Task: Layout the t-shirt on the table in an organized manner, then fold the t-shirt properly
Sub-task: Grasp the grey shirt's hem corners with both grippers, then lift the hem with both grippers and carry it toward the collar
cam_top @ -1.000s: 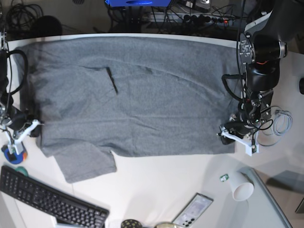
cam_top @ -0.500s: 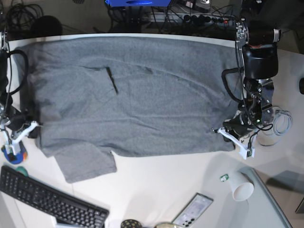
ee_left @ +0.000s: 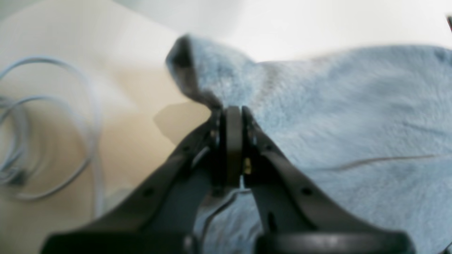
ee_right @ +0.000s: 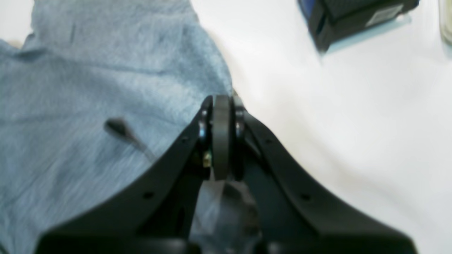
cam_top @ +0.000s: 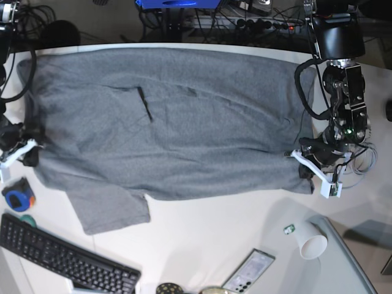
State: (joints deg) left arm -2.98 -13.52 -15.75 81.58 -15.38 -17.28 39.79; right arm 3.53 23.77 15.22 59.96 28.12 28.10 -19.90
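Pinching opposite edges of the t-shirt on the table, left gripper and right gripper are risking thin fabric slipping free.

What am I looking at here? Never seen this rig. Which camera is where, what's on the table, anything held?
It is a robot with two arms at a white table. The base view looks straight down on the whole scene; the other two pictures come from cameras mounted on each wrist, looking along the black fingers.

A grey t-shirt lies spread across the table, one short sleeve sticking out at the near left. The left gripper, on the right side of the base view, is shut on the shirt's edge; its wrist view shows the cloth pinched and bunched up at the fingertips. The right gripper, on the opposite side, is shut on the other edge.

Also on the table: a black keyboard, a white paper cup, a phone, a coiled pale cable and a small blue and orange object.
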